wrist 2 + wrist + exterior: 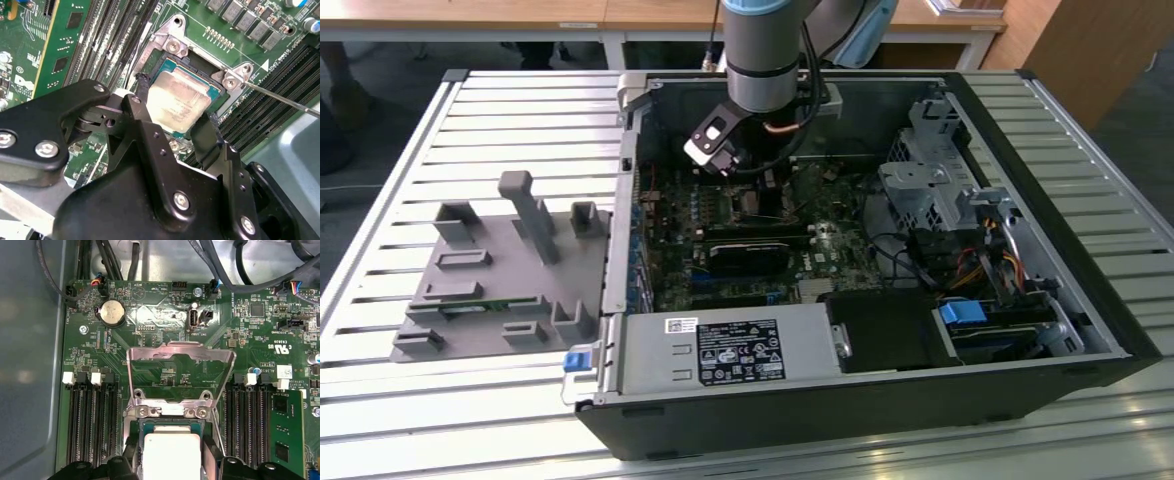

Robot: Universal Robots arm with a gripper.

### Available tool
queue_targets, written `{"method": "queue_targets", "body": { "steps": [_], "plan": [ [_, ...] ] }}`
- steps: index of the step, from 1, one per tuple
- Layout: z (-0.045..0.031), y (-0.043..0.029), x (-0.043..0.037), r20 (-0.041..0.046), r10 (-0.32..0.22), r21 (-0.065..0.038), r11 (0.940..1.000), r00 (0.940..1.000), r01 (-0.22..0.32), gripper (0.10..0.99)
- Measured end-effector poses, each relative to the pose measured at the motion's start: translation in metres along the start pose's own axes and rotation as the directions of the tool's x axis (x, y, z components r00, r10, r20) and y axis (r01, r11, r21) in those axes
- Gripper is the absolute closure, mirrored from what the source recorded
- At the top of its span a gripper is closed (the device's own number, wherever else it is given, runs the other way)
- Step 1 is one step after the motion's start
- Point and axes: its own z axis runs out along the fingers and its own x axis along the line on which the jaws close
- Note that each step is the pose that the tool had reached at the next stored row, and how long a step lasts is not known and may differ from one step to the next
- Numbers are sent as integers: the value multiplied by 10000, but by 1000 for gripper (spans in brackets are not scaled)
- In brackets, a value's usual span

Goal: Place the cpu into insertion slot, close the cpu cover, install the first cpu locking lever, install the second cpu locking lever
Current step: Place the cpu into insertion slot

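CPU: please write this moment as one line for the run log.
fingers: gripping cpu | cpu: at insertion slot | cpu cover: open

Grey fixture (480,290) beside computer case (854,420)

Silver-grey, blue-capped arm (761,50); black gripper (175,107) with silver screws

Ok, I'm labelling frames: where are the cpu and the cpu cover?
cpu (177,102), second wrist view, middle of its metal top.
cpu cover (142,354), first wrist view, the frame bar opposite its hinge.
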Motion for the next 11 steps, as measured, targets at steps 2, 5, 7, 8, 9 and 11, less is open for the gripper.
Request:
{"method": "queue_targets", "body": {
  "steps": [2,5,7,8,9,11],
  "plan": [
    [-12,1,0,-2,1,-1,10000,10000,-1,475],
    [-46,4,-1,-3,1,0,10000,10000,-1,475],
    [-69,6,-1,-2,1,-1,10000,10000,-1,475],
    [-82,7,-1,-4,1,-1,10000,10000,-1,475],
    [-98,9,-1,-4,1,-2,10000,10000,-1,475],
    [-129,11,-2,-3,1,-1,10000,10000,-1,475]
  ]
}}
